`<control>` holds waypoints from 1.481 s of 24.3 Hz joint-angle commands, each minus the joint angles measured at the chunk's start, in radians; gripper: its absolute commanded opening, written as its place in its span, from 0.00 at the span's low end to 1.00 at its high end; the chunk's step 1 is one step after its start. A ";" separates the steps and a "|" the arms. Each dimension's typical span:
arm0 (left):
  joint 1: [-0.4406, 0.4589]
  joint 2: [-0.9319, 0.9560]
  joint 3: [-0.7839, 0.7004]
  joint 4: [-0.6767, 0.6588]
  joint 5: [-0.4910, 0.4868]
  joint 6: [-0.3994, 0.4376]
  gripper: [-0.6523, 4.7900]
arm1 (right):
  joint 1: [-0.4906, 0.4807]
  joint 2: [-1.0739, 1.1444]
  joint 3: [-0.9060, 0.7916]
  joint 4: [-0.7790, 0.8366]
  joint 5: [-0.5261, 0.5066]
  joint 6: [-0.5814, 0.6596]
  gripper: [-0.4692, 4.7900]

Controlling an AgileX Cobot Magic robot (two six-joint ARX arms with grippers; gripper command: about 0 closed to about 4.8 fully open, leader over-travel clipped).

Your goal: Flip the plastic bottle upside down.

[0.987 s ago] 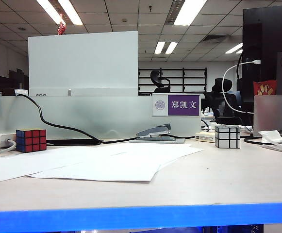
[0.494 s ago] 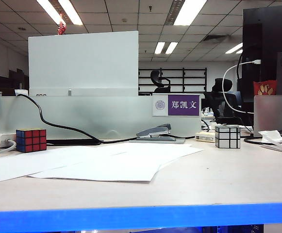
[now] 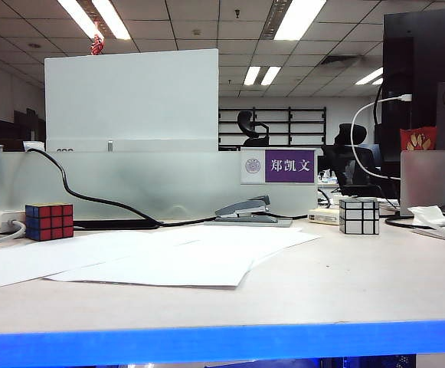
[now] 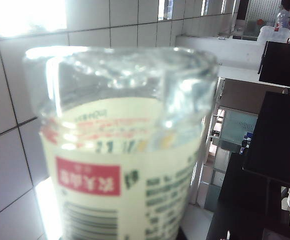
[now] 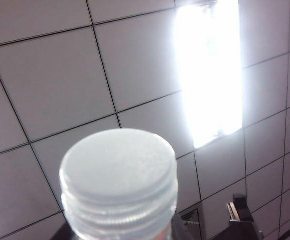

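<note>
Exterior view: neither arm nor gripper is showing here, and the plastic bottle is not appearing either. A multicoloured cube (image 3: 49, 221) is sitting on the left of the desk (image 3: 345, 284), a silver cube (image 3: 358, 216) on the right, a grey stapler (image 3: 245, 208) between them toward the back, and loose white paper sheets (image 3: 153, 257) are lying across the middle.

Left wrist view: the plastic bottle (image 4: 122, 150) is filling the frame close to the lens, its clear base end pointing toward the tiled ceiling (image 4: 85, 25) and its cream label reading inverted. The left gripper's fingers are lying outside the frame, so its grasp cannot be judged.

Right wrist view: the bottle's white screw cap (image 5: 119, 180) is pointing toward the ceiling and a bright light panel (image 5: 209, 70). The right gripper's fingers are likewise hidden, leaving its grasp undetermined.
</note>
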 commanded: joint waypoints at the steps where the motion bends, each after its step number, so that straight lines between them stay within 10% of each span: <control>1: 0.000 0.003 0.005 0.010 -0.064 0.004 0.11 | 0.005 -0.008 0.006 0.018 -0.011 0.026 0.14; 16: 0.003 0.002 0.005 0.007 -0.086 0.008 0.11 | -0.024 -0.012 0.008 0.020 -0.013 0.026 0.85; 36: 0.005 0.000 0.005 -0.046 -0.233 0.106 0.11 | -0.180 -0.064 0.009 0.021 -0.018 0.026 1.00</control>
